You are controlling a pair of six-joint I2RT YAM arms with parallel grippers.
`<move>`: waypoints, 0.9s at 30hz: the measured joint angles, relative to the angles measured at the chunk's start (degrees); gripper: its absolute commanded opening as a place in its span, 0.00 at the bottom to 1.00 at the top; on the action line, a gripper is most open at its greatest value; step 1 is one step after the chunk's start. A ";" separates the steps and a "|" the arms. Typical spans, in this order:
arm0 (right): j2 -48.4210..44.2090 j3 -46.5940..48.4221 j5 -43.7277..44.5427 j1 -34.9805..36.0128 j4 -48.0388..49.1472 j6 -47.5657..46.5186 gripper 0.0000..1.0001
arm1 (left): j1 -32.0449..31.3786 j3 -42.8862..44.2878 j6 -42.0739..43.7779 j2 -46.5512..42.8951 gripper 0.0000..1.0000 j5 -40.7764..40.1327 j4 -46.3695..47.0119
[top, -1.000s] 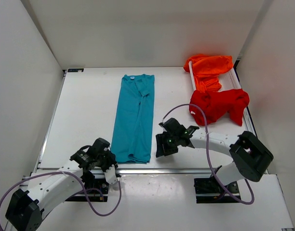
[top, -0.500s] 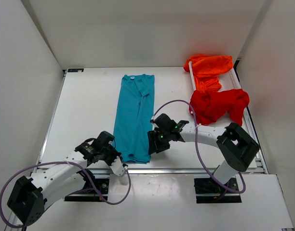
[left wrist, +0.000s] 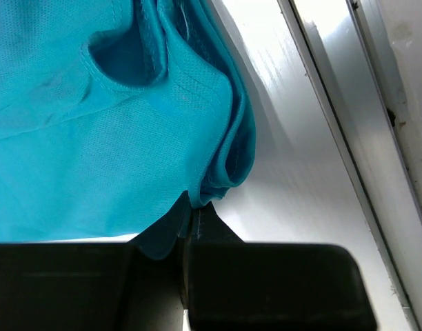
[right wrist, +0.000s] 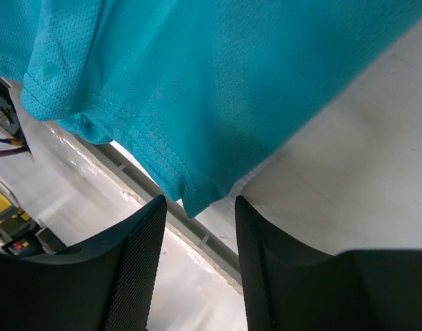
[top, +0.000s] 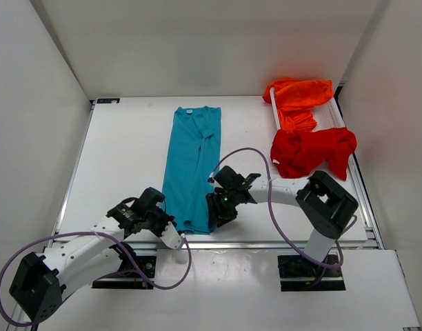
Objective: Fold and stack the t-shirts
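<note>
While the white table carries all three garments, only the teal t-shirt lies on its bare top. It is drawn into a long narrow strip that runs from the far side to the near edge, about mid-table. The red t-shirt and the orange t-shirt sit bunched over a white basket at the far right.

Within the last second the right arm has swung in to the strip's near hem. The left gripper, which was already at the cloth, now has its fingers pressed together on the near left corner fold. The right gripper has slid in from bare table and straddles the near right corner, fingers apart, not yet pinching. The end-over-end fold probably waits only on that second pinch.
</note>
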 measured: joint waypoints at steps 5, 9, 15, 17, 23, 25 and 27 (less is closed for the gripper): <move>1.46 0.66 -0.96 0.02 -0.28 0.85 0.39 | -0.39 0.39 -3.17 2.08 0.06 -0.39 0.26; 2.21 0.66 -1.53 0.07 -0.31 1.29 0.18 | -0.35 1.16 -5.29 3.78 0.07 -0.46 0.37; 3.21 0.70 -1.75 -0.04 -0.22 1.90 0.00 | -0.26 2.47 -8.70 5.70 0.06 -0.59 0.42; 3.15 0.70 -1.81 -0.63 -0.11 1.90 0.00 | 0.42 3.85 -9.70 7.06 0.06 -0.55 -0.04; 0.26 1.60 -2.08 -6.32 -1.31 0.85 0.00 | 5.38 12.96 -14.21 14.60 0.06 -0.39 -1.20; -0.17 3.85 -2.64 -8.63 -2.69 -0.02 0.00 | 6.86 16.48 -16.35 17.62 0.07 -0.46 -1.22; -0.17 6.54 -3.34 -10.54 -4.07 -1.16 0.00 | 7.98 19.61 -18.99 20.46 0.06 -0.59 -0.90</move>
